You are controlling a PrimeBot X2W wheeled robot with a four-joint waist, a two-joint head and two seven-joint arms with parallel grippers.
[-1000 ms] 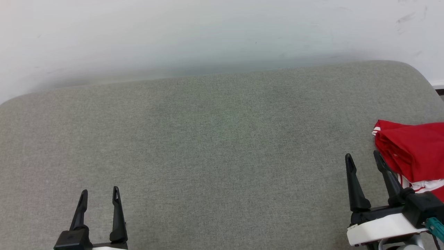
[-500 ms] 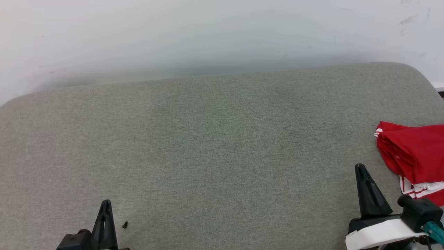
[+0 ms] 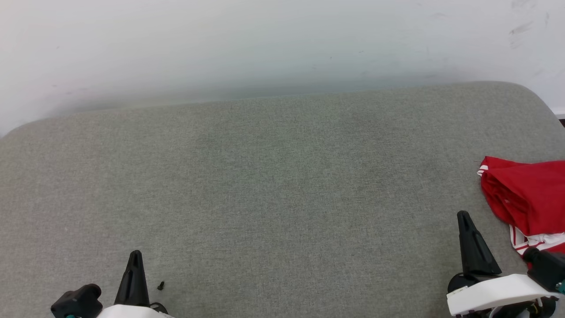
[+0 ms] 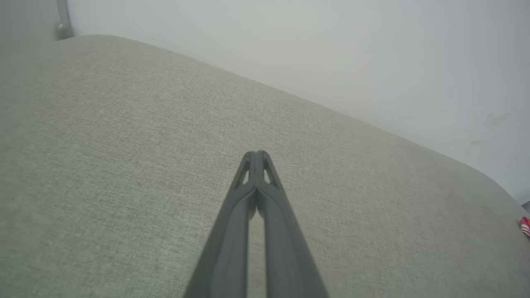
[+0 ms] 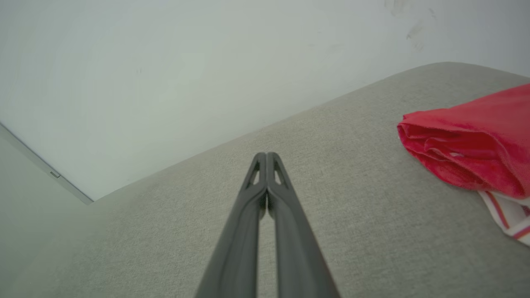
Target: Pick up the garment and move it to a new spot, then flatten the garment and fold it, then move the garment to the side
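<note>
Both pairs of long dark fingers are pressed together at the tips, and neither pair grips anything. In its own wrist view the left gripper (image 4: pixel 256 154) has its two fingers meeting at the top, with a thin slit between them lower down, over bare grey cloth. The right gripper (image 5: pixel 267 155) looks the same in its wrist view: tips touching, a narrow gap beneath, nothing caught between. Neither pair of tips rests on the cloth; both hang clear above it.

From the head view the left gripper sits at the lower left as a single dark spike. The right gripper sits at the lower right, another single spike rising from its white wrist housing (image 3: pixel 494 289). Just beside the left gripper lies a tiny dark speck (image 3: pixel 160 285), too small to identify.

The garment (image 3: pixel 525 194), a red shirt, lies loosely folded at the right edge of the head view. It is near the right gripper but apart from it, and the frame cuts it off. Red folds lie on top, and a white piece with red stripes peeks out on the nearer side. In the right wrist view it lies to the right of the fingers, clear of them.

The shirt rests on a broad cushion (image 3: pixel 265 185) covered in grey-green woven fabric, with rounded far corners. Behind it is a white wall (image 3: pixel 265 39) with faint scuffs.
</note>
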